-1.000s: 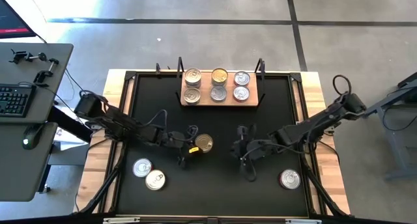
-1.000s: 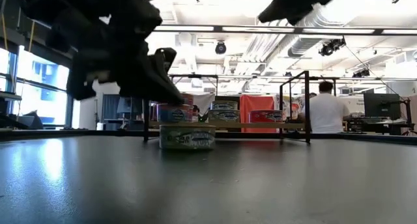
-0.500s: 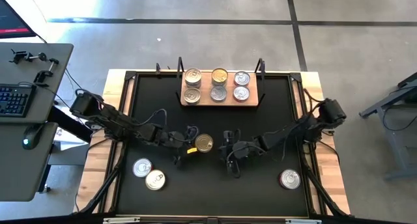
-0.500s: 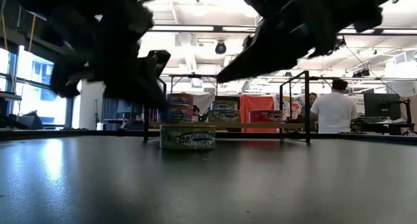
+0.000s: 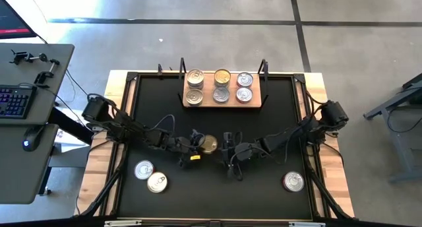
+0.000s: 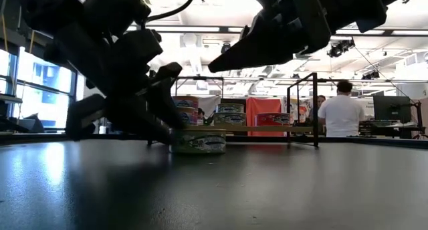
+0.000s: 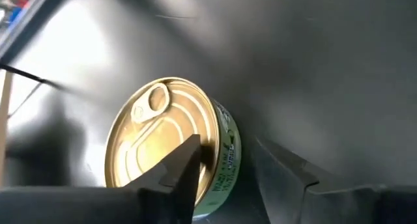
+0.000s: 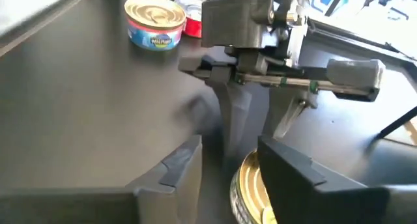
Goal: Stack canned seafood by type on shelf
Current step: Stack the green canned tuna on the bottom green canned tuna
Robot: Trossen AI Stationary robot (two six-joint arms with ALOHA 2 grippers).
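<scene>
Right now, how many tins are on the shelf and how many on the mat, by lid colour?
Shelf, silver-lidded tins: 5
Shelf, gold-lidded tin: 1
Mat, silver-lidded tins: 2
Mat, pale gold-lidded tin at the left: 1
Mat, gold-lidded tin between the two claws: 1
Total: 10

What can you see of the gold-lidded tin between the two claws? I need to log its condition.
The round, flat, gold-lidded metal tin lies lid-up on the black table mat, pull tab intact, with a pale printed label around its side. The left claw reaches its rim, jaws parted; whether they touch is unclear. The right claw is close beside it.
</scene>
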